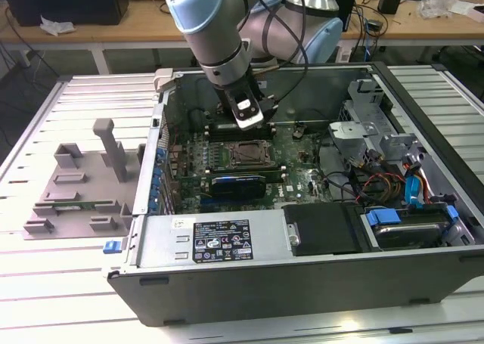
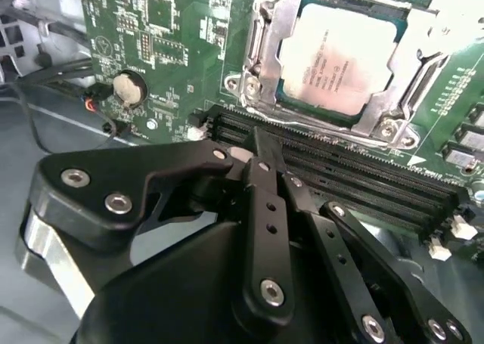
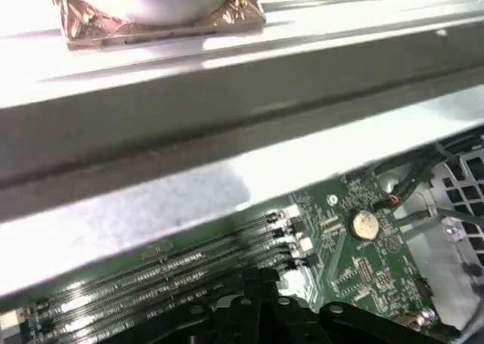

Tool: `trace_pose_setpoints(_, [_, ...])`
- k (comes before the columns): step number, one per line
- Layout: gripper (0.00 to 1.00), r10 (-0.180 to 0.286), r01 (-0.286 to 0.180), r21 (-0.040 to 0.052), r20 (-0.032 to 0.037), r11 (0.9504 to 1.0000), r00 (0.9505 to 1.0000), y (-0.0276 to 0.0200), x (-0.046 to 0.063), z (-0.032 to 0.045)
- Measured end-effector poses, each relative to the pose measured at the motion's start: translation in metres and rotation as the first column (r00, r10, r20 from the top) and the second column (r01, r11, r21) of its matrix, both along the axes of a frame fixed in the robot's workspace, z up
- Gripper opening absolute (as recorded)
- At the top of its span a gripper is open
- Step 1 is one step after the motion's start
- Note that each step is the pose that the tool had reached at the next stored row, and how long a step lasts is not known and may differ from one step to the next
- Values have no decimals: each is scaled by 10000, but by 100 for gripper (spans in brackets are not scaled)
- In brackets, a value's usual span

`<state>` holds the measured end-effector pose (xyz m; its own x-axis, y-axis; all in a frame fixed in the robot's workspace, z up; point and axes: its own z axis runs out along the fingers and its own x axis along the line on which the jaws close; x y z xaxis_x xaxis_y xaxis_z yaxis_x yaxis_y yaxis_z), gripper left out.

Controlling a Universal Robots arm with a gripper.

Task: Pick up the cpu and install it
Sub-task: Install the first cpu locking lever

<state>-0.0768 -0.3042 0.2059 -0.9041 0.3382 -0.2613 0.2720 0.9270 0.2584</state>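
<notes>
The cpu (image 2: 342, 60), a silvery square chip with a thin dark green rim, lies flat inside the metal-framed socket (image 2: 261, 53) on the green motherboard. In the exterior view the socket (image 1: 246, 153) sits mid-board inside the open computer case (image 1: 302, 276). My gripper (image 2: 261, 146) hangs just beside the socket, over the black memory slots (image 2: 355, 174), shut with nothing in it. It stands apart from the cpu. From outside, the gripper (image 1: 252, 119) reaches down into the case behind the socket.
A grey plastic tray with upright blocks (image 1: 76, 185) rests on the slatted table at the exterior view's left. A coin battery (image 2: 128, 87) and cables lie near the gripper. Drive bays and coloured wires (image 1: 393, 178) crowd the case's right side. The case wall (image 3: 227, 110) rises close by.
</notes>
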Motion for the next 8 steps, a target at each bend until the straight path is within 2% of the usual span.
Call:
trace_pose_setpoints(2, [11,-41,41,-429,1,9991,10000,0,1,1])
trace_pose_setpoints(3, [11,-92,91,-886,1,9960,10000,0,1,2])
trace_pose_setpoints(4, [11,-109,108,-1131,-6,9935,9999,-1,3,2])
trace_pose_setpoints(5, [11,-118,114,-1314,-17,9913,9999,-1,5,3])
trace_pose_setpoints(6, [11,-127,120,-1593,-40,9872,9999,-1,11,3])
trace_pose_setpoints(7, [11,-135,120,-1822,-67,9832,9999,-3,15,4])
trace_pose_setpoints(8, [11,-134,118,-1850,-72,9827,9999,-4,16,4])
